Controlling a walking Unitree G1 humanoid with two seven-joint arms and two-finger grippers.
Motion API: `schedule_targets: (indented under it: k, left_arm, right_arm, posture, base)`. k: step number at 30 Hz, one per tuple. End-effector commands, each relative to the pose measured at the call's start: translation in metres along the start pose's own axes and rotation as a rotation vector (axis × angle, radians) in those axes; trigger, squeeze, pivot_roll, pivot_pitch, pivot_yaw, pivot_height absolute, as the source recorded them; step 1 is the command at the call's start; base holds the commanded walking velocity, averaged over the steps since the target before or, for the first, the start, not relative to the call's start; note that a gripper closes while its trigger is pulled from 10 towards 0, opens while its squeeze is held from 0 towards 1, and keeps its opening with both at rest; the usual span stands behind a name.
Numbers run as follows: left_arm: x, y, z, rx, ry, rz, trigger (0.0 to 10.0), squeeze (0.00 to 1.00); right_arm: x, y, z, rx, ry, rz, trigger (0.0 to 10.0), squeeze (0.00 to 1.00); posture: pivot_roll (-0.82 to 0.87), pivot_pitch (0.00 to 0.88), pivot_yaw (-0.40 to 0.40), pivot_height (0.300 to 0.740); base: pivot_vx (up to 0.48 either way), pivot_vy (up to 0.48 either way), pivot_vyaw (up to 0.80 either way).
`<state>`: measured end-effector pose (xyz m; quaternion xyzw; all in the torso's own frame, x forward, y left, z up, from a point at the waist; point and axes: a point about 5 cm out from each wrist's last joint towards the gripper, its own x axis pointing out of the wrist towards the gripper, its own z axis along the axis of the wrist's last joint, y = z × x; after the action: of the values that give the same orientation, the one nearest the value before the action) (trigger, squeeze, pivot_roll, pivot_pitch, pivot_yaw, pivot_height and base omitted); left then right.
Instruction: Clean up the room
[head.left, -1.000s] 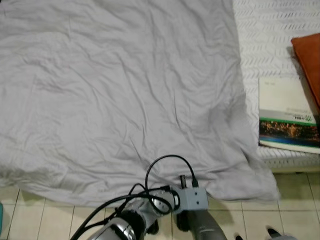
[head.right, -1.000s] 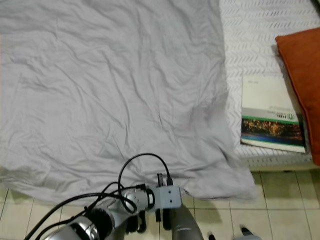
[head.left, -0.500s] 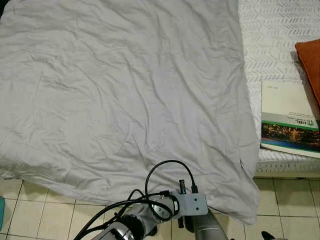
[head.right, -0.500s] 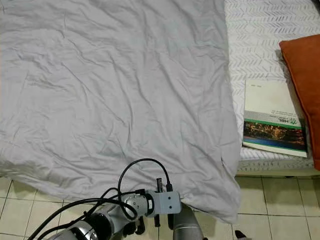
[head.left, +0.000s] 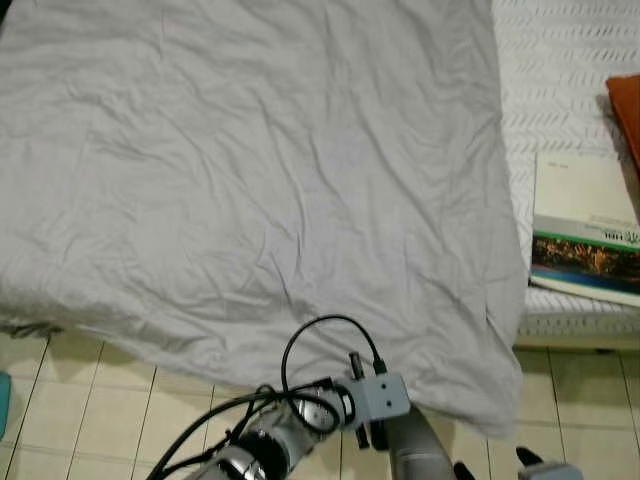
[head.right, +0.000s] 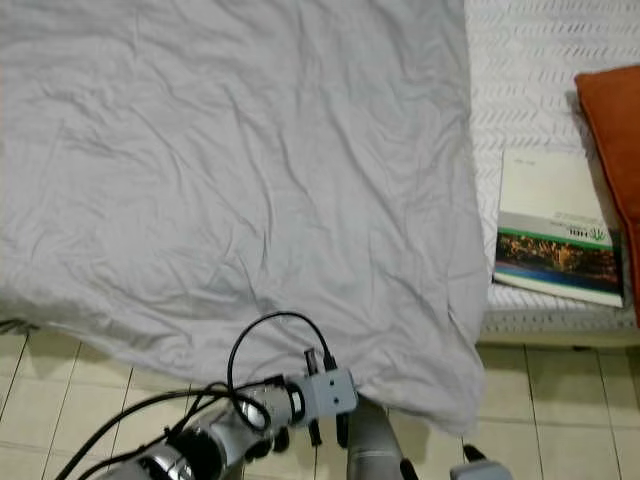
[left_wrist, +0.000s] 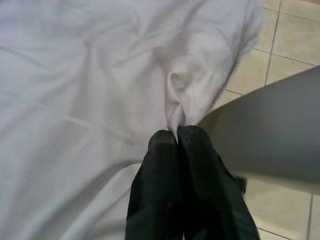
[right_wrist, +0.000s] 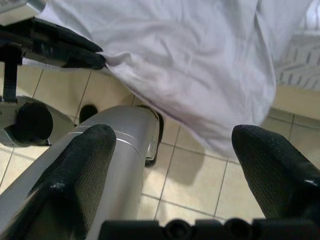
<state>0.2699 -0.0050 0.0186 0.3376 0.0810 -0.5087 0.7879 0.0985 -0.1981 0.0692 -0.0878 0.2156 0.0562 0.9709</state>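
A crumpled pale grey sheet (head.left: 260, 170) covers most of the bed, and its near edge hangs down to the tiled floor. My left gripper (left_wrist: 177, 136) is shut on a fold of that edge close to the sheet's near right corner (head.left: 490, 400). In the head views the left arm's wrist box (head.left: 378, 396) sits low in the middle, just under the hem. My right gripper (right_wrist: 172, 165) is open and holds nothing. It hangs over the floor tiles right of the left arm, below the sheet's drooping corner (right_wrist: 225, 135).
A book (head.left: 585, 230) with a green and dark cover lies on the white patterned mattress (head.left: 560, 80) at the right, beside an orange cushion (head.right: 615, 130). The beige tiled floor (head.left: 90, 400) runs along the bed's near side. A teal object (head.left: 3, 402) touches the left edge.
The sheet's near right corner was spread out to the right. Now it hangs flatter and the sheet looks smoother. The left gripper stays shut on the hem. The camera has shifted a little.
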Motion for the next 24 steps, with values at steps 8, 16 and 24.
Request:
schedule_targets:
  k: [8, 16, 24]
  left_arm:
    - [0.015, -0.027, 0.018, -0.111, -0.021, -0.039, 10.0, 1.0]
    - [-0.005, 0.006, -0.008, -0.321, -0.029, 0.171, 10.0, 1.0]
    - [-0.079, 0.067, -0.054, -0.591, -0.135, 0.656, 10.0, 1.0]
  right_arm:
    - [-0.001, 0.003, -0.009, 0.01, 0.051, 0.024, 10.0, 0.0]
    - [0.036, 0.002, 0.006, 0.037, -0.063, 0.023, 10.0, 0.0]
    - [0.086, -0.013, 0.034, 0.168, -0.231, -0.054, 10.0, 0.0]
  posture:
    - [-0.26, 0.441, 0.061, 0.74]
    - [-0.22, 0.279, 0.081, 0.74]
    - [-0.13, 0.112, 0.078, 0.74]
  base:
    - [0.0, 0.0, 0.0]
    - [0.0, 0.0, 0.0]
    - [0.0, 0.0, 0.0]
